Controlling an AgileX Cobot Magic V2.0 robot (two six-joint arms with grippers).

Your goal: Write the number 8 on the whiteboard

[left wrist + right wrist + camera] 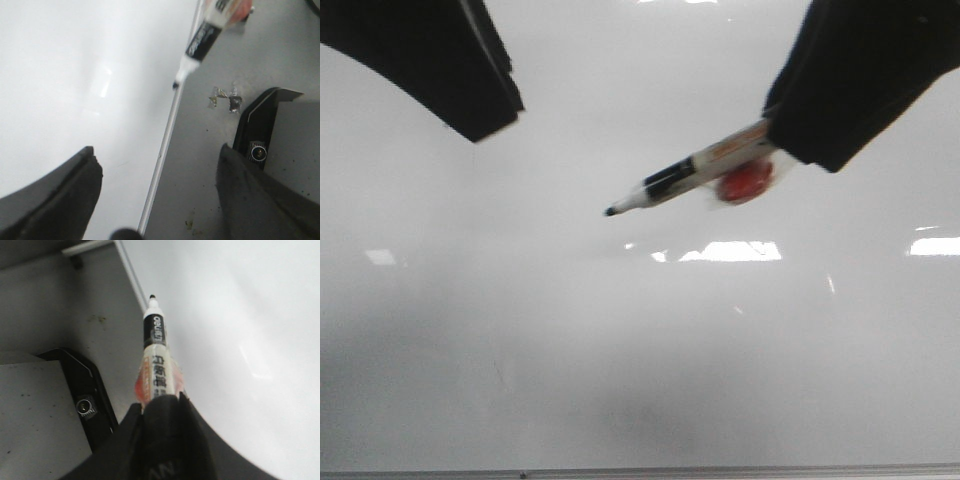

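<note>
Right pincer [159,402] clamps an uncapped marker [685,177] above the glossy, unmarked whiteboard [520,330]; left pincer [155,195] gapes.

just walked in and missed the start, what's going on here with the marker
The right gripper is shut on a marker, uncapped, with its black tip pointing out over the whiteboard. The left gripper hangs open and empty nearby. No 8 shows on the board in these views, so the writing does not seem to have started.

Front camera faces the whiteboard [520,340] closely; both wrist cameras share its framed edge.
</note>
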